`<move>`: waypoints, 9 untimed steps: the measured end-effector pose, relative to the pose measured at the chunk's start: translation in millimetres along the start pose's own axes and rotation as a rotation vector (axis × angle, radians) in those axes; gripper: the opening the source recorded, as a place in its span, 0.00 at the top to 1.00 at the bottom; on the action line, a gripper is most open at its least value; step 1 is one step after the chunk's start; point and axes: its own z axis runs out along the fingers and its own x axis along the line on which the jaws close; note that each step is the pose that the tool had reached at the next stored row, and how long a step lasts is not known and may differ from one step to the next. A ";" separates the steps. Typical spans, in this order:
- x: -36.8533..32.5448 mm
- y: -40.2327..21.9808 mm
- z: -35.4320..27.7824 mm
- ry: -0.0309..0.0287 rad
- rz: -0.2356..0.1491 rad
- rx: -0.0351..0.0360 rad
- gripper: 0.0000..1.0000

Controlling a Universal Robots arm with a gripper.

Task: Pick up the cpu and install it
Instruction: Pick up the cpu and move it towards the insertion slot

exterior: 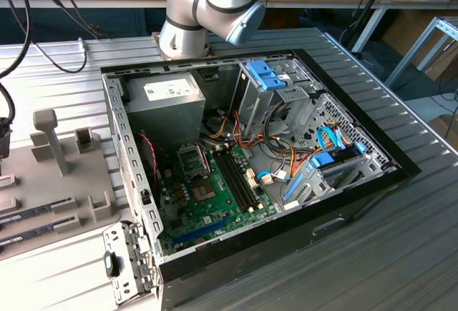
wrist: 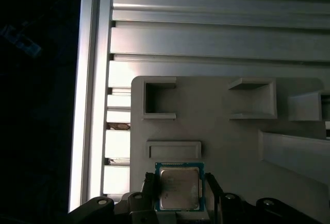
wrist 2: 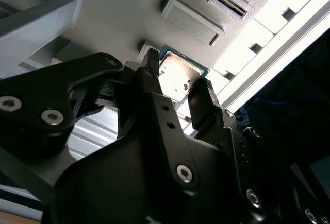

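Although the ribbed aluminium worktop (exterior: 401,254) carries an open computer case (exterior: 114,132), its green motherboard (exterior: 215,214) lying face up and the socket frame (exterior: 189,157) apparently raised, I judge the work to be at the pick-up stage, with the install not yet done. Directly under the pincer (wrist: 180,183) lies a grey moulded holder plate (wrist: 206,126), its raised ribs and shallow empty pockets spreading out beyond the tips. The worktop's grooves run on past the plate's edge. The pincer is set to the chip's width and, as far as I can judge, clamped on the cpu (wrist: 179,190): each black tip meets one of two opposite green rims with no gap showing, and the silver lid faces the wrist. In the second wrist view the cpu (wrist 2: 178,74) sits between the same tips, held up in the air, clear above the plate. Taking it to the case would call for a level carry and a steady grip, since so thin and flat a chip could skew or slip.
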 end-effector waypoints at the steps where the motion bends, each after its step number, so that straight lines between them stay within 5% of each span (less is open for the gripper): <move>1: 0.0 0.0 -0.2 -0.0001 0.000 -0.0002 0.53; 9: -0.1 0.1 -1.9 -0.0002 0.000 -0.0018 0.53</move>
